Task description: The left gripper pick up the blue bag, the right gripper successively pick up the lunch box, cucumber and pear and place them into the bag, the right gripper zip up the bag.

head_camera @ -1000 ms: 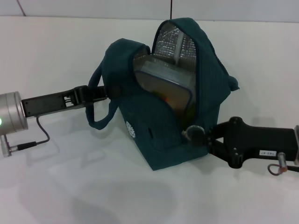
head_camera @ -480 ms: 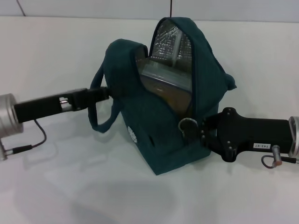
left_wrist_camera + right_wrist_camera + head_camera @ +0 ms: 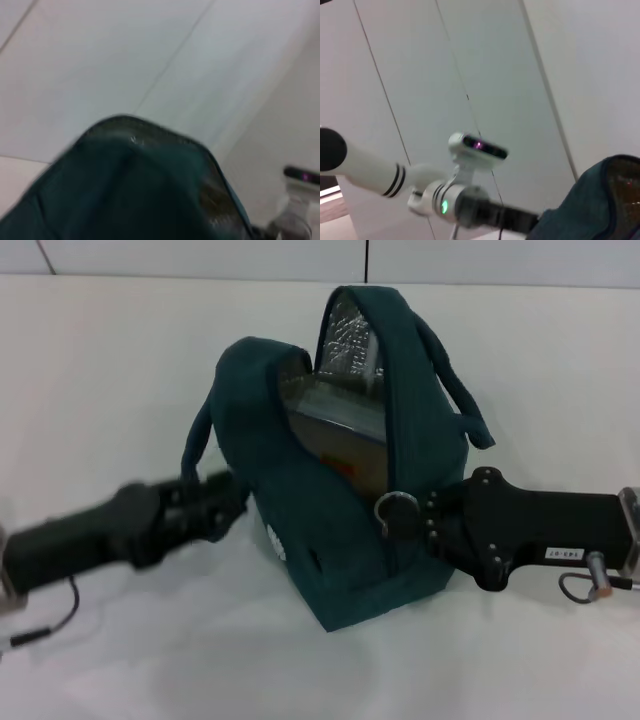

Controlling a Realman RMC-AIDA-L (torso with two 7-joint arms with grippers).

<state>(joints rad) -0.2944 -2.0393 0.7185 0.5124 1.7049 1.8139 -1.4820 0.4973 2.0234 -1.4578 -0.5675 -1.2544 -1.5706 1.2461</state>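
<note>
The bag (image 3: 330, 500) stands mid-bench, left gripper (image 3: 225, 502) at nine o'clock opening beside it, right gripper (image 3: 398, 515) at three o'clock pinching the zipper pull to close it.

A small white label (image 3: 565, 554) on the right arm (image 3: 540, 525) carries dark characters, seen inverted and too small to read. The blue bag (image 3: 340, 490) bears a white round emblem (image 3: 275, 543) without legible lettering.
</note>
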